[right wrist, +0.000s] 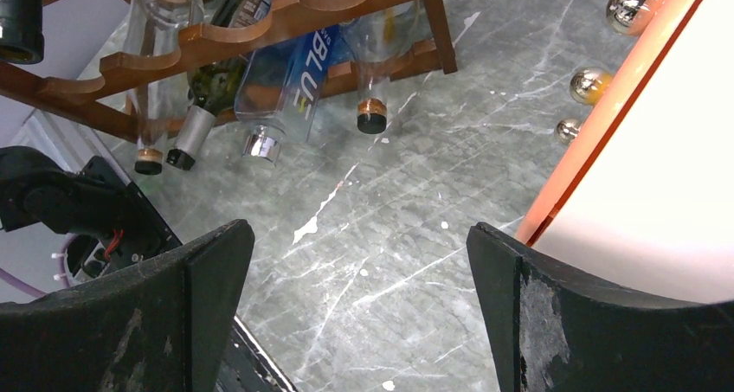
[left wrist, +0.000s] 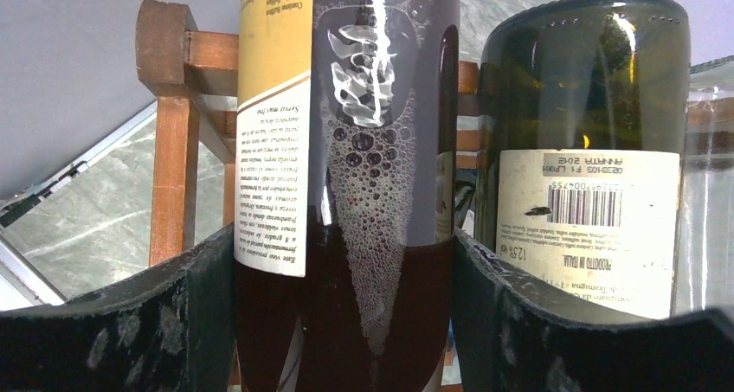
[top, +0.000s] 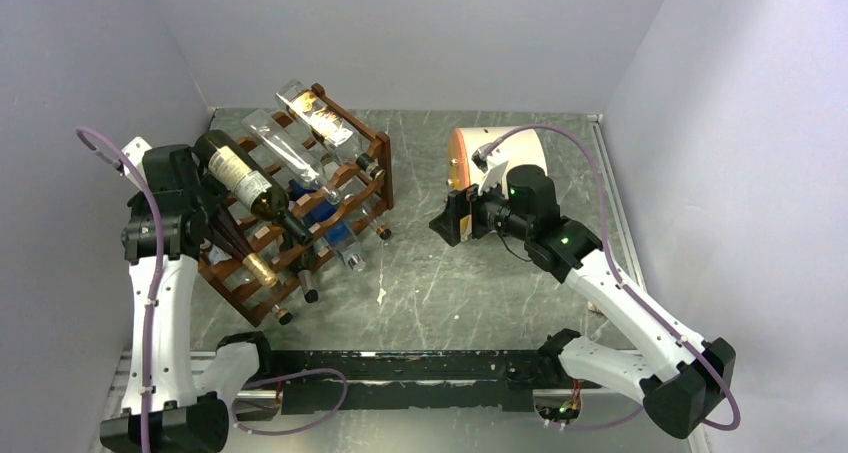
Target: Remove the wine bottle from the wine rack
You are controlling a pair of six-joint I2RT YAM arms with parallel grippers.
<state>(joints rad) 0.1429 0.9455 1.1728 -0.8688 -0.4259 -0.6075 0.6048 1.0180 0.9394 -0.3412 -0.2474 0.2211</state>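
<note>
The reddish-brown wine rack stands at the left rear and holds several bottles lying on their sides. My left gripper is at its left end. In the left wrist view its fingers press both sides of a dark wine bottle with a yellow and white label and foamy red wine inside. A green bottle with a barcode label lies just right of it, and a rack post shows on the left. My right gripper hangs open over bare table, nothing between its fingers.
A cream drum with an orange rim lies just behind the right gripper, close on its right side. Bottle necks stick out of the rack's front toward the table's middle. Grey walls close in the left, rear and right.
</note>
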